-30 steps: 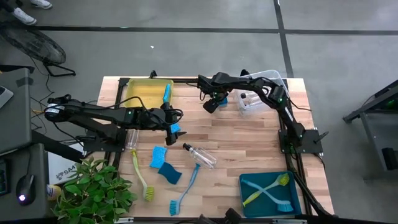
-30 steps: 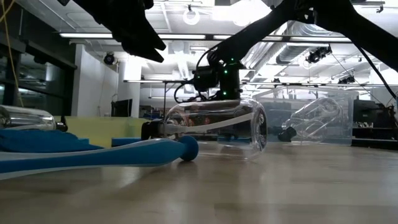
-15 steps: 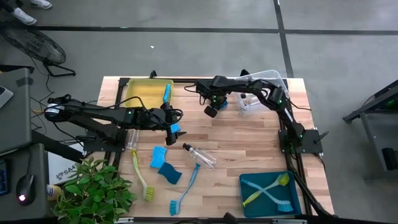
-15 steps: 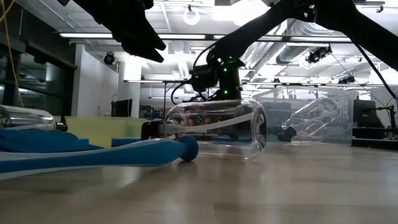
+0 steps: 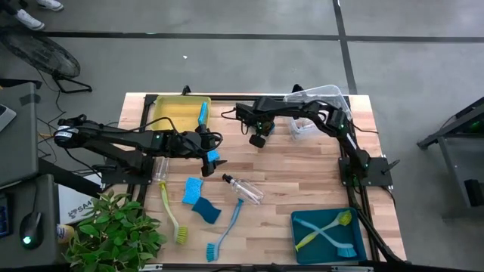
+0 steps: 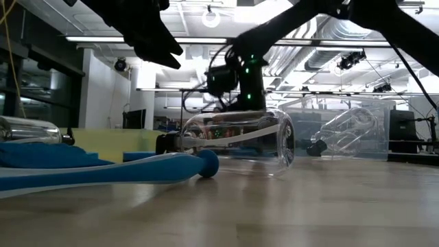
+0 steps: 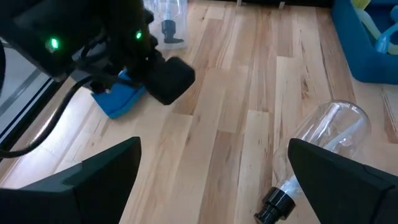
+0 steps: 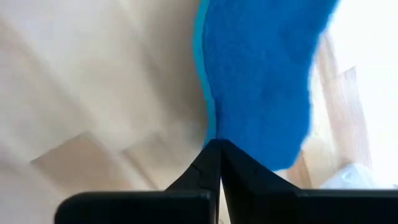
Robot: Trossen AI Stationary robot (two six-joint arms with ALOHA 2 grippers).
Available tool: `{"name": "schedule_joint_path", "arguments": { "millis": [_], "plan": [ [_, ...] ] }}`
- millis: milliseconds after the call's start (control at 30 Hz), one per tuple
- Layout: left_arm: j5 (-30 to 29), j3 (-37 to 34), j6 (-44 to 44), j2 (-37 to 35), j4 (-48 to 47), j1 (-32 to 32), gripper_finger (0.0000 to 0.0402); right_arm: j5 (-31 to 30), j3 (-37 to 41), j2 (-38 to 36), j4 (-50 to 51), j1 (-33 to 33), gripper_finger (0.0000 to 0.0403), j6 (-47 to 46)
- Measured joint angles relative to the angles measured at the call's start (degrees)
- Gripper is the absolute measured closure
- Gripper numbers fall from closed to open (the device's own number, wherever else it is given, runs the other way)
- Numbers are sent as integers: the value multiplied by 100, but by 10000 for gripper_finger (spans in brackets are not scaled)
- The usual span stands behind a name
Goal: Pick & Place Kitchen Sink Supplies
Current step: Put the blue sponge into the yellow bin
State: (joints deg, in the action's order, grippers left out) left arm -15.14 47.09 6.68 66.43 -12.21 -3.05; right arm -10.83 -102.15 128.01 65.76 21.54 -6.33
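Observation:
My right gripper (image 5: 259, 138) reaches out from the clear bin's side to the table's far middle, fingers shut. A blue sponge (image 8: 258, 81) hangs from its fingertips, tilted off the wood under that arm. My left gripper (image 7: 214, 180) hovers open left of centre with nothing between its fingers. A clear bottle with a black top (image 7: 323, 143) lies on its side ahead of it, and a blue sponge (image 5: 213, 156) shows beside its near finger. My right gripper points its shut fingers (image 8: 214, 162) at the sponge's edge (image 8: 208, 124), and the edge is pinched between them.
Near the left gripper lie another bottle (image 5: 161, 168), a yellow-green brush (image 5: 172, 215), two blue sponges (image 5: 198, 198) and a blue brush (image 5: 223, 230). The yellow bin (image 5: 170, 113), clear bin (image 5: 333, 94) and teal bin (image 5: 302, 245) stand at the edges. A plant (image 5: 113, 234) stands at the near left.
My right gripper has moved slightly toward the table's near edge, still beside the clear bin. Apart from the held sponge, the objects on the table have stayed where they were.

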Motion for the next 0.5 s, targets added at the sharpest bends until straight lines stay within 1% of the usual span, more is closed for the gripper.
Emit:
{"name": "schedule_joint_path", "arguments": {
  "millis": [67, 167, 367, 500],
  "plan": [
    [2, 0, 0, 0, 2, 0, 2, -34, 0, -169, -25, -79, 402, 39],
    [3, 2, -2, 3, 2, 2, 2, -352, -2, -408, -6, -245, 402, 89],
    [-5, 2, -5, 4, 4, 2, 2, -1181, -7, -864, 48, -808, 403, 272],
    [-40, 2, -10, 4, 27, 2, 2, -1884, -7, -1030, 87, -1296, 403, 341]
  ]
}}
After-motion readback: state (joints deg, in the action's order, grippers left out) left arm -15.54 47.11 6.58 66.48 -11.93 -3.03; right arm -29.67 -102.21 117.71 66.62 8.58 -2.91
